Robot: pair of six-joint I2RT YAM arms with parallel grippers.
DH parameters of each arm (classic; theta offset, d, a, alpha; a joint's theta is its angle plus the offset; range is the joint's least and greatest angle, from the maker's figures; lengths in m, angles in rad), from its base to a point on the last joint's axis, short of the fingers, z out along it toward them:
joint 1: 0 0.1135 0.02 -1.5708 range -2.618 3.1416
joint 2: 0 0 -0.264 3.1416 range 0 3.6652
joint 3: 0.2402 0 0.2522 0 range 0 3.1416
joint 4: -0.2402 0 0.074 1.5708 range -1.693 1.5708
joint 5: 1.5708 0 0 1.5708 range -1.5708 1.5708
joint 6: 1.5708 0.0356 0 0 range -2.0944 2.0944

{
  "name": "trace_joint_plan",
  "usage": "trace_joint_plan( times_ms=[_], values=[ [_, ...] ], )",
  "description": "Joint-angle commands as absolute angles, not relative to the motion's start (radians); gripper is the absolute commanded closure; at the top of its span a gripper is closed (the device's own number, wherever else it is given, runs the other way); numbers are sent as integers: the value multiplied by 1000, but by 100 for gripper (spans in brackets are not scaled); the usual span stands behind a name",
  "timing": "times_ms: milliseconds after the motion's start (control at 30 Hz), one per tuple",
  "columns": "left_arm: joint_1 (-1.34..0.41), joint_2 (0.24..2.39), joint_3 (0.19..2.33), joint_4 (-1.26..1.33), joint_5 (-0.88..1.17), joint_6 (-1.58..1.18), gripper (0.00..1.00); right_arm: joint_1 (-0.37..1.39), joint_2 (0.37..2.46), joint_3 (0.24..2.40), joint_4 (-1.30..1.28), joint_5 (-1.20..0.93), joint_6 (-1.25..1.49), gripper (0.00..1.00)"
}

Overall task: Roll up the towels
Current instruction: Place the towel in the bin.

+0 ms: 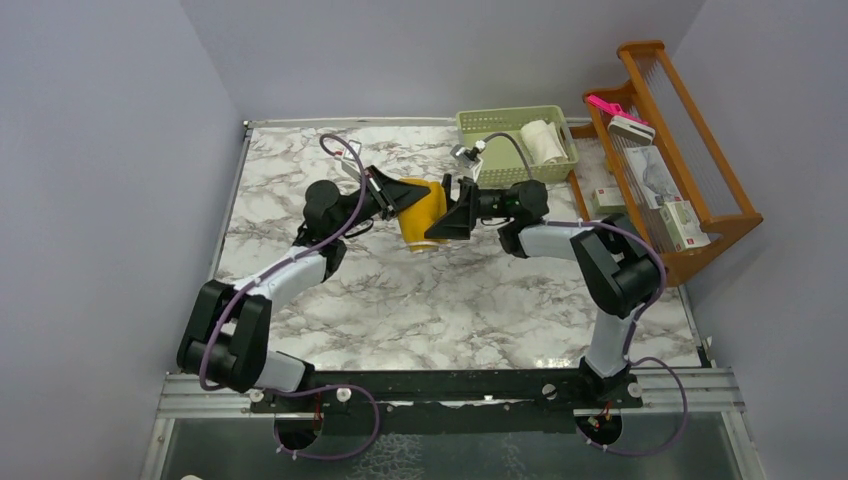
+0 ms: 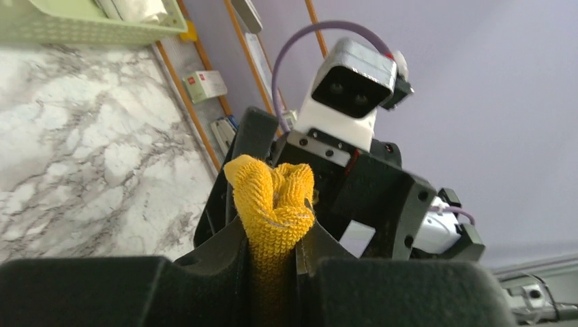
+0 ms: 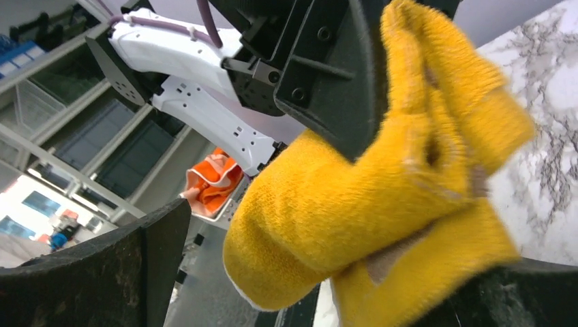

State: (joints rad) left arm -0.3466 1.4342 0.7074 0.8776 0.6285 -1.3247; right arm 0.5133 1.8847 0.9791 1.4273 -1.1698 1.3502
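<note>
1. Left gripper [image 2: 272, 248]: nearly closed, its jaws pinching a bunched fold of the yellow towel [image 2: 271, 201], which it holds up above the table [image 1: 300, 170].
2. Right gripper [image 1: 455, 212]: jaws spread as wide as they go, facing the left one. From its wrist view I see the yellow bundle hanging between the two fingers [image 3: 102, 272]. It is not clamped, though its lower fold meets one of them.
3. Writing: I can read none. A brownish patch shows on the yellow cloth. The small box [image 2: 204, 85] on the rack [image 1: 690, 150] carries a red mark, its lettering too small to make out.
4. Count: two towels on or above the table. The yellow one is in the air over the middle-back of the table. The white towel [image 1: 543, 140] lies rolled in the green basket [image 1: 480, 122]. I also count one basket, one wooden rack and one pink brush [image 1: 604, 104] on the rack's top.
5. Room: the basket sits at the back edge of the table, right of centre. The rack stands along the right edge. Walls close in on the left and at the back. Bare marble lies open to the left of the arms and in front of them.
</note>
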Motion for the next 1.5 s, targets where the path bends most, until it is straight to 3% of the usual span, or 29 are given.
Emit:
trace_joint_plan(
  times_ms=[0, 133, 200, 367, 433, 533, 633, 667, 767, 833, 900, 967, 1167, 1333, 1467],
  values=[
    [-351, 1340, 758, 634, 443, -1122, 100, 586, 1792, 971, 1253, -1204, 1046, 0],
    [-358, 1272, 758, 522, 340, -1030, 100, 611, 1716, 1025, 768, -1103, 744, 3],
    [-362, 1262, 761, 488, 322, -1009, 100, 612, 1713, 1040, 709, -1077, 727, 9],
    [-388, 1240, 757, 423, 253, -955, 100, 615, 1767, 1106, 644, -1080, 737, 37],
    [-403, 1221, 758, 380, 199, -930, 100, 619, 1777, 1119, 620, -1067, 729, 42],
    [-425, 1192, 755, 327, 120, -904, 100, 627, 1785, 1149, 538, -1041, 689, 61],
    [-430, 1158, 742, 298, 54, -900, 100, 630, 1802, 1178, 472, -1029, 668, 97],
    [-430, 1149, 741, 284, 36, -900, 100, 630, 1806, 1184, 454, -1030, 662, 99],
    [-431, 1133, 757, 227, -9, -886, 97, 630, 1803, 1191, 386, -1012, 620, 100],
    [-429, 1134, 786, 188, -24, -865, 78, 628, 1792, 1198, 311, -978, 567, 100],
    [-423, 1149, 835, 139, -22, -841, 53, 615, 1775, 1205, 233, -940, 512, 100],
    [-406, 1179, 895, 85, 7, -822, 41, 578, 1758, 1194, 210, -938, 498, 100],
    [-283, 1225, 1004, 8, 189, -812, 35, 408, 1746, 1278, -8, -894, 360, 100],
    [-207, 1186, 1012, -14, 247, -792, 32, 283, 1828, 1483, -226, -822, 230, 100],
    [-185, 1176, 1012, -53, 286, -773, 32, 216, 1921, 1727, -423, -635, 112, 100]
  ],
)
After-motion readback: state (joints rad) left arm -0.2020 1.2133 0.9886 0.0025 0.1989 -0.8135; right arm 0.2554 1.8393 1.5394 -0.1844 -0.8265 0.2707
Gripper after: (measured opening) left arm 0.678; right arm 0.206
